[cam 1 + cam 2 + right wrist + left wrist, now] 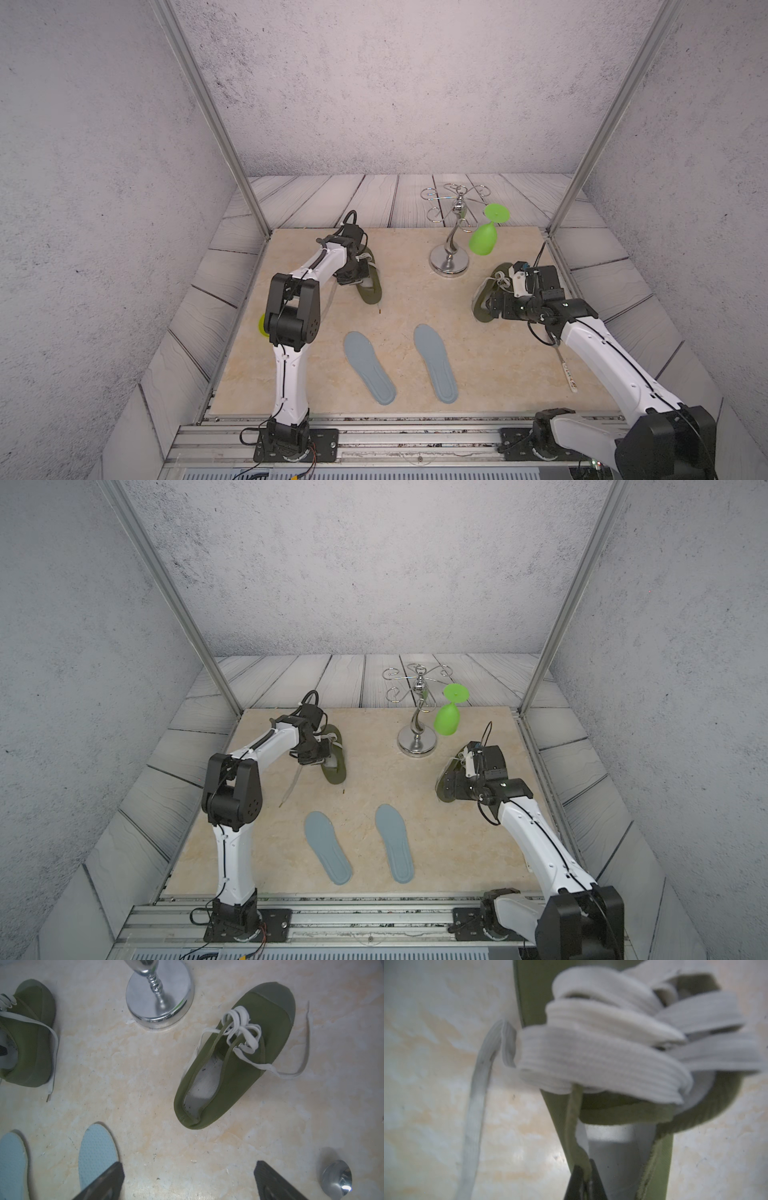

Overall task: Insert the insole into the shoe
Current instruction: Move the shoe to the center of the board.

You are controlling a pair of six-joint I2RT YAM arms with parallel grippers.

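In a top view, two flat, pale blue insoles (369, 368) lie lower centre, well below your left gripper (584, 1169), clenched on the olive shoe (371, 293) at its rim; your right gripper (189, 1169) gapes wide.

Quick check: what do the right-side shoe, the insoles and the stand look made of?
Right-side shoe: olive canvas-like cloth, matte, stitched rim; flat white woven laces. Both insoles: pale blue, probably foam, matte with fine dimples. Stand: polished chrome-like metal, mirror reflections.
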